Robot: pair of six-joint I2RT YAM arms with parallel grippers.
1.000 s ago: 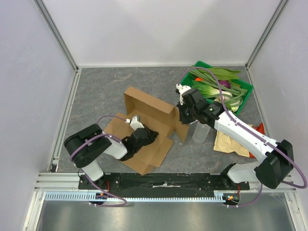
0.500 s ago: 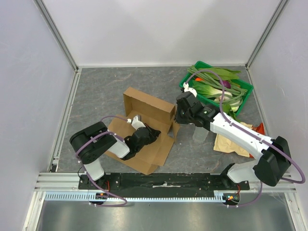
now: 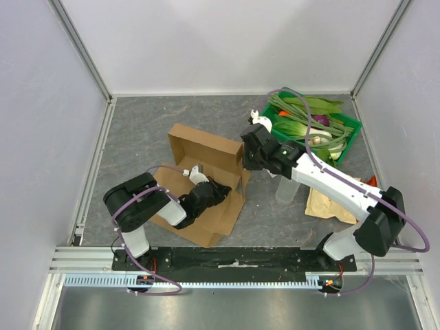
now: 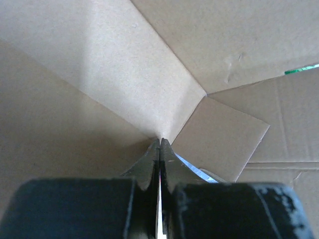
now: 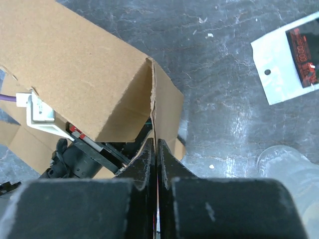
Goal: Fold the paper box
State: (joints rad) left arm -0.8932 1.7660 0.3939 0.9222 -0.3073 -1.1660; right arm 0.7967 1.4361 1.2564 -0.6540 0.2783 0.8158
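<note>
- Grey stone-patterned table (image 3: 137, 124) inside white walls; your box (image 3: 206, 148) sits left of centre, between the two arms.
- Done, by my reading: the far wall stands upright, and the right side panel is raised to meet it at the far right corner.
- Left to do: the near flaps lie flat on the table, the left side looks unraised, and nothing is tucked shut.
- Your left gripper (image 4: 159, 144) is inside the box, jaws pressed together, tips pushed into an inner crease.
- Your right gripper (image 5: 155, 144) is at that far right corner seam, jaws pressed together; whether cardboard is caught between them, I cannot tell.
</note>
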